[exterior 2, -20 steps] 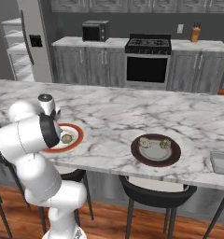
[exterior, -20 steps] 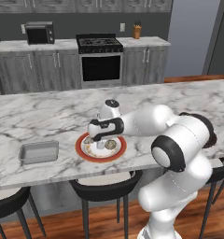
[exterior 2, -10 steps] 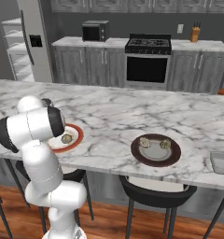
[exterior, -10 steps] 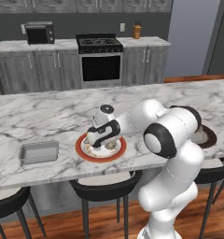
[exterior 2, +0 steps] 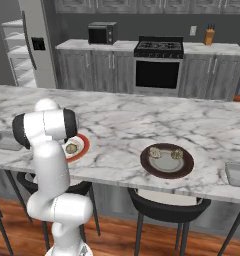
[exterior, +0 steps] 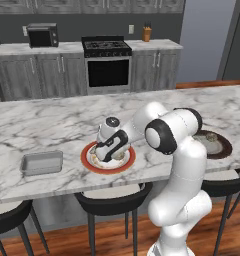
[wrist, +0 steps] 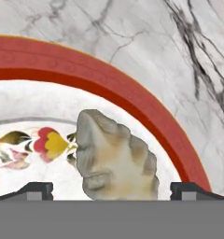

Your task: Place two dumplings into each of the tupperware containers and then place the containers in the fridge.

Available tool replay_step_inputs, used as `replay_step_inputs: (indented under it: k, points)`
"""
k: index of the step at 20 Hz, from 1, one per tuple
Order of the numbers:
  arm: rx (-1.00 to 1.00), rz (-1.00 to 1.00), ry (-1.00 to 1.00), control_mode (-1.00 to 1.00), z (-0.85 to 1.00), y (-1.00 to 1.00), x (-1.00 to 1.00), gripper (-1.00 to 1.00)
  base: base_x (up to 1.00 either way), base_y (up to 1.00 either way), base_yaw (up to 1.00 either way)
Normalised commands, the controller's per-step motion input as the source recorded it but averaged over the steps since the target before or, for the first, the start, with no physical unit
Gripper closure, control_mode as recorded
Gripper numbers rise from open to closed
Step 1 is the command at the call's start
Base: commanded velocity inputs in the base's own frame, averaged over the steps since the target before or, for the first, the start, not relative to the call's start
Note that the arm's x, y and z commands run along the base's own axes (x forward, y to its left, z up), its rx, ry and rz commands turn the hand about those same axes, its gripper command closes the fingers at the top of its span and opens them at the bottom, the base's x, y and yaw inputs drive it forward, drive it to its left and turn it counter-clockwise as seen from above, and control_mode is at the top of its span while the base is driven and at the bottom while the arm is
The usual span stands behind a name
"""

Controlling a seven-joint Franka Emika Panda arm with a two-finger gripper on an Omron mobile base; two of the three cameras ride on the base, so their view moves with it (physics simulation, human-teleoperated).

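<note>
The task is judged barely begun — no dumpling is seen in a container yet. On the marble counter [exterior: 52, 120], the gripper [wrist: 112, 190] is lowered over a red-rimmed plate [exterior: 90, 162], its jaws spread either side of one dumpling [wrist: 115, 156], not yet closed on it. A second dumpling [exterior 2: 71, 148] lies on that plate. Two more [exterior 2: 154, 151] are seen on a dark-rimmed plate [exterior 2: 166, 171]. One tupperware container [exterior: 41, 163] sits empty just beside the red plate; another [exterior 2: 237, 174] lies at the counter's far end. The fridge [exterior 2: 29, 45] stands open, well apart.
</note>
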Motion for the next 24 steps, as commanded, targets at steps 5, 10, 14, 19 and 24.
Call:
replay_step_inputs:
  k: [5, 10, 14, 19, 24]
  points:
    - [-0.06, 0.00, 0.00, -1.00, -0.44, 0.47, 0.48, -1.00, 0.00, 0.00, 0.00]
    - [-0.05, -0.08, 0.00, -1.00, -0.50, 0.22, 0.00, 1.00, 0.00, 0.00, 0.00]
    - [0.07, -0.32, 0.00, -1.00, -0.50, -0.42, -0.97, 1.00, 0.00, 0.00, 0.00]
    - [0.17, 0.08, -0.08, -1.00, 0.53, -0.02, -0.58, 1.00, 0.00, 0.00, 0.00]
    - [0.03, 0.51, -0.07, -1.00, 1.00, 0.43, 0.09, 1.00, 0.00, 0.00, 0.00]
